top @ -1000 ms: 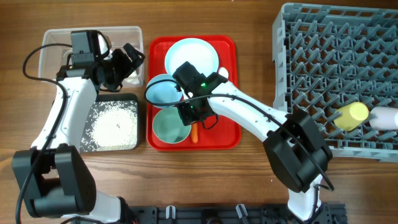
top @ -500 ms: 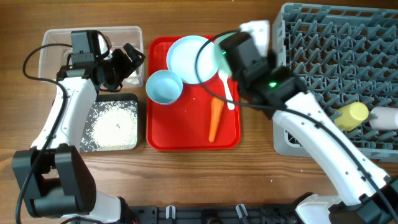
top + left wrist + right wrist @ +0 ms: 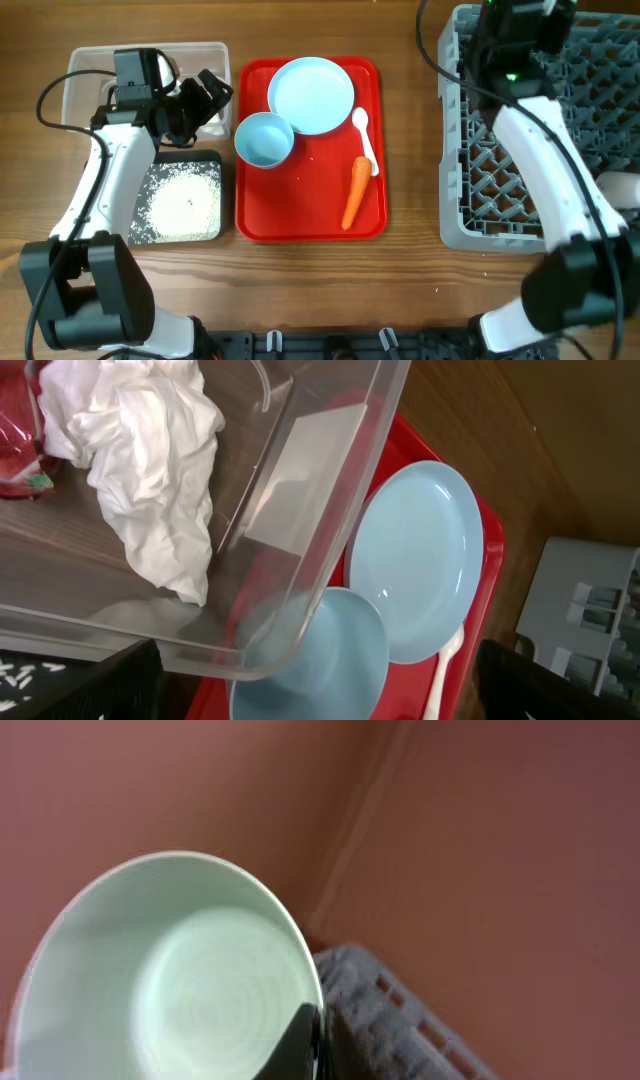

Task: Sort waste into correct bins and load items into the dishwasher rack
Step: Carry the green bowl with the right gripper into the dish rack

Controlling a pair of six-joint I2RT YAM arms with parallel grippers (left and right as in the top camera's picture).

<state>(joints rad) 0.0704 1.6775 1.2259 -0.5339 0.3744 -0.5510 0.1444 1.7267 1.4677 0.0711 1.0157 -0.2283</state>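
Now that the right arm has swung off the red tray [image 3: 300,215] and out over the far end of the dishwasher rack [image 3: 480,180] at the desk's right edge, one of the two bowls is gone from the tray. The wrist view shows that pale bowl [image 3: 170,980] pinched by its rim in the right pincer [image 3: 303,1038], closed on it, with grey rack just below; this looks to me like the loading step, with only a lowering between the pegs left to do.

Left on the tray, mid-desk, are the plate [image 3: 310,95], the second bowl [image 3: 264,139], the white spoon [image 3: 364,140] and the carrot [image 3: 354,192], now uncovered toward the near edge; the carrot, I'd judge, is waste yet to be binned.

The left pincer [image 3: 205,98] hangs spread wide and empty over the clear tub [image 3: 80,60] in the far left corner, which holds crumpled paper [image 3: 150,470] and a red wrapper [image 3: 15,450]; the black tray [image 3: 185,200] toward the near edge from it carries rice.
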